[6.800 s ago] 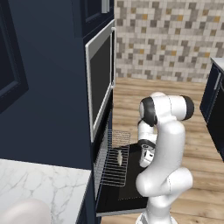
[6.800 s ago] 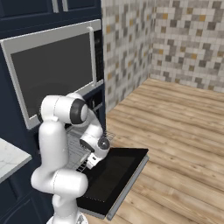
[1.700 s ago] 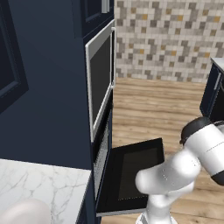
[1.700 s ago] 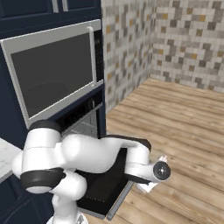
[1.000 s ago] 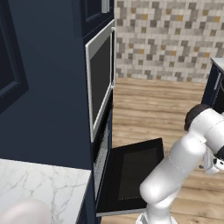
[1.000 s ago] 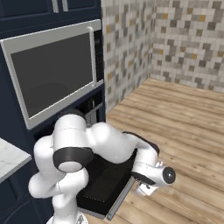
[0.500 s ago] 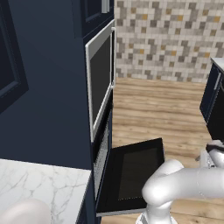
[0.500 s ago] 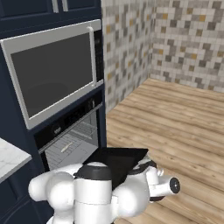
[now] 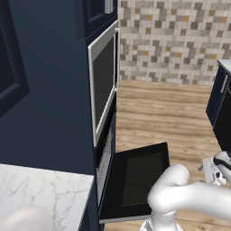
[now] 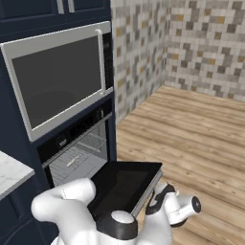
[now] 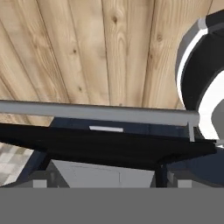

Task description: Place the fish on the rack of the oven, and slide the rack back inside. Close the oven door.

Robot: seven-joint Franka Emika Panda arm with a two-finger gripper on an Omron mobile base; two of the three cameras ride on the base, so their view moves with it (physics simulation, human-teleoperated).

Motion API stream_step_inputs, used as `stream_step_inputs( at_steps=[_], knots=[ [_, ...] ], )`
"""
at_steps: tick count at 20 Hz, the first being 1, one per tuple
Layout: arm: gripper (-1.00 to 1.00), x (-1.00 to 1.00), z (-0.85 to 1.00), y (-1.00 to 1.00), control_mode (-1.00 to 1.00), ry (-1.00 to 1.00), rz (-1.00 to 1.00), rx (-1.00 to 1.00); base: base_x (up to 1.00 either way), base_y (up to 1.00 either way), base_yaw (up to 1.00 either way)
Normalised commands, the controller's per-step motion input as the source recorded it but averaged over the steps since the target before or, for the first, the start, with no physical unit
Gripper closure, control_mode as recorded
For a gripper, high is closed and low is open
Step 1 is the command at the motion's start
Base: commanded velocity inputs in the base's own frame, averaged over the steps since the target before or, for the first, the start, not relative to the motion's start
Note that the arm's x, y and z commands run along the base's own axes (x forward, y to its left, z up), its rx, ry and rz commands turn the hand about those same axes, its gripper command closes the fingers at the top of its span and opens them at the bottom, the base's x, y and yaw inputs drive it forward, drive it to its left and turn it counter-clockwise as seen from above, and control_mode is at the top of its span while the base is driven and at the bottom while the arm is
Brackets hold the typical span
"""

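Gripper: low beside the outer edge of the dropped door, jaws spread wide, nothing between them.
Oven: dark navy unit below the steel-framed glass unit; cavity open.
Oven door: lowered flat, glass window upward; silver bar handle runs along its outer edge, seen close in the hand view.
Rack: wire grid, seated inside the cavity.
Fish: small pale sliver lying on the rack, inside the oven.
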Motion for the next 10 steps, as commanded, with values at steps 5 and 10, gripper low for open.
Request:
stream_step_inputs(
  at_steps=[5, 10],
  knots=[
    [-1.0, 0.14, -0.62, 0.0, -1.0, -0.09, 0.04, 0.07, 0.0, 0.0, 0.0],
    [-1.0, 0.3, -0.33, 0.0, -1.0, -0.02, 0.06, 0.09, 0.0, 0.0, 0.0]
  ],
)
